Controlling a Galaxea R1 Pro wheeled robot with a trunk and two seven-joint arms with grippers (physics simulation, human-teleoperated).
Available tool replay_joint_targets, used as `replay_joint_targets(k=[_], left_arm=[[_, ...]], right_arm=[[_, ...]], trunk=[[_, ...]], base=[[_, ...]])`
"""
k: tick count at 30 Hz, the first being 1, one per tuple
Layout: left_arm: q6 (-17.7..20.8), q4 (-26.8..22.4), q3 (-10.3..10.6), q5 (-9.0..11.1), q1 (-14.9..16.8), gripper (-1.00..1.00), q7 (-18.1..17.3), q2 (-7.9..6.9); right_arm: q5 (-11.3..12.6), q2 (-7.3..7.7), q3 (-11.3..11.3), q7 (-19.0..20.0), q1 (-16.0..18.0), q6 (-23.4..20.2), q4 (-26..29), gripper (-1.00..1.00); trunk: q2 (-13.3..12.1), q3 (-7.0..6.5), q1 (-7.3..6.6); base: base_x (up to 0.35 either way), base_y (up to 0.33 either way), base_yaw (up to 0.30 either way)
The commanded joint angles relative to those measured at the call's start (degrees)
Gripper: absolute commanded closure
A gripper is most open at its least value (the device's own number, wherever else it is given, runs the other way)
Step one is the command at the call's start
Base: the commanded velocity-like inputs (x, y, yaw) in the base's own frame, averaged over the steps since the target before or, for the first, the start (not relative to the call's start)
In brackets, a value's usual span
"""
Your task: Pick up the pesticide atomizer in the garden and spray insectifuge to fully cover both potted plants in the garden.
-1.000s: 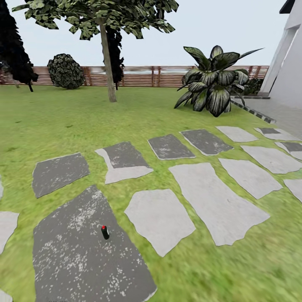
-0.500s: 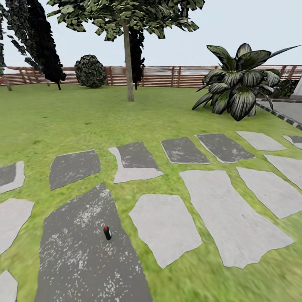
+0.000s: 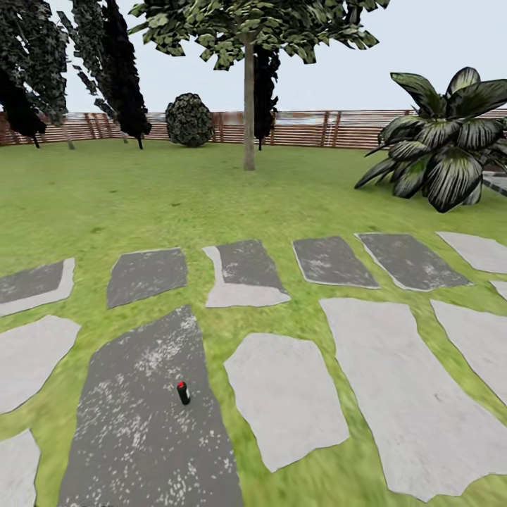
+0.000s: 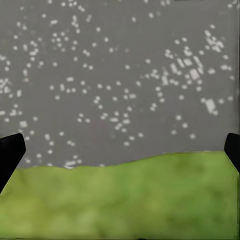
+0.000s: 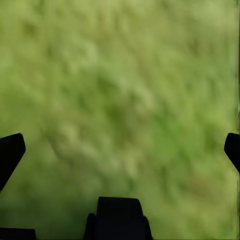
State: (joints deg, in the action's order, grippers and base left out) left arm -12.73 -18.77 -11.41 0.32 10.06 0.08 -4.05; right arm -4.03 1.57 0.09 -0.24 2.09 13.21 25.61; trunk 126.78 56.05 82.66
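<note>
The pesticide atomizer (image 3: 183, 392) is seen upright on a dark speckled paving slab (image 3: 141, 436) in the head view (a small dark body with a red cap). The left gripper (image 4: 120, 150) is held wide apart, its dark fingers (image 4: 9, 155) at the frame's edges, nothing between them; below it lies the edge where speckled slab meets lawn (image 4: 120, 200). The right gripper (image 5: 120, 150) is likewise spread wide and empty, with only grass beneath. A striped agave (image 3: 443, 162) and wooden fence (image 3: 310, 128) stand well beyond.
</note>
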Motion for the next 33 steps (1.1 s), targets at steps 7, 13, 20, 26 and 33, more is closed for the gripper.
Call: replay_joint_targets(k=[7,13,20,26,33], left_arm=[[-0.2,0.1,-0.1,0.0,0.0,-1.00,0.0,0.01],[-0.2,0.1,-0.2,0.0,0.0,-1.00,0.0,0.01],[-0.2,0.1,-0.3,0.1,0.0,-1.00,0.0,0.01],[-0.2,0.1,-0.4,0.2,0.0,-1.00,0.0,0.01],[-0.2,-0.3,-0.6,0.6,0.0,-1.00,0.1,-0.07]], right_arm=[[-0.4,0.01,0.0,0.0,0.0,0.2,0.0,-1.00],[-0.4,0.01,0.0,0.0,0.0,0.2,0.0,-1.00],[-0.5,0.09,0.1,0.0,0.0,0.2,0.0,-1.00],[-0.6,0.10,0.0,0.0,0.0,0.2,0.0,-1.00],[-0.5,0.06,-0.2,-0.1,0.0,0.3,0.3,-1.00]], trunk=[[0.0,0.05,0.00],[0.0,0.05,0.00],[0.0,0.05,0.00],[0.0,0.05,0.00],[0.0,0.05,0.00]], base=[[0.145,-0.254,0.277],[0.152,-0.254,0.277],[0.223,-0.241,0.117],[0.260,-0.193,0.005],[0.296,-0.011,0.000]])
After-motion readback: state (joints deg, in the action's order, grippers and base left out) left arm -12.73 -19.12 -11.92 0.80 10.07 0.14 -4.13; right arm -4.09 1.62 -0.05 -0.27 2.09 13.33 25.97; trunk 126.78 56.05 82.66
